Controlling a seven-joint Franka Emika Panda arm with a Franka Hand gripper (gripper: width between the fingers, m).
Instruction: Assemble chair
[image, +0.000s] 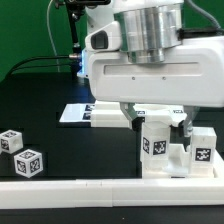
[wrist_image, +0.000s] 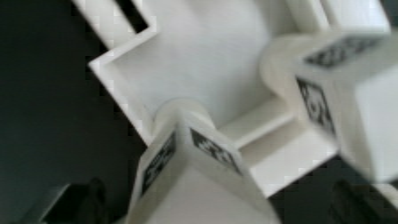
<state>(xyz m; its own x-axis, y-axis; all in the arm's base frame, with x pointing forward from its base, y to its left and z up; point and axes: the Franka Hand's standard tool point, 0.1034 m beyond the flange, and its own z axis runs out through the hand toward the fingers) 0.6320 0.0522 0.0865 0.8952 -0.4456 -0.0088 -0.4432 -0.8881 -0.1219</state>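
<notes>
Exterior view: tagged white block (image: 155, 142) upright at 4 o'clock, second block (image: 201, 150) just beside, two cubes (image: 31, 161) at 8 o'clock. Over first block, claw (image: 158, 124) straddles it, jaws spread, released. Risk: finger clips block on lift, tipping it onto neighbour or rail (image: 100, 190) at 6 o'clock. All matte hard plastic, square-edged.

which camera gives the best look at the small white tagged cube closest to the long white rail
The exterior view: the small matte white plastic cube with black-and-white tags is whole and unobstructed near that view's left edge. The wrist view misses it, showing only blurred upright white pieces close up.
</notes>
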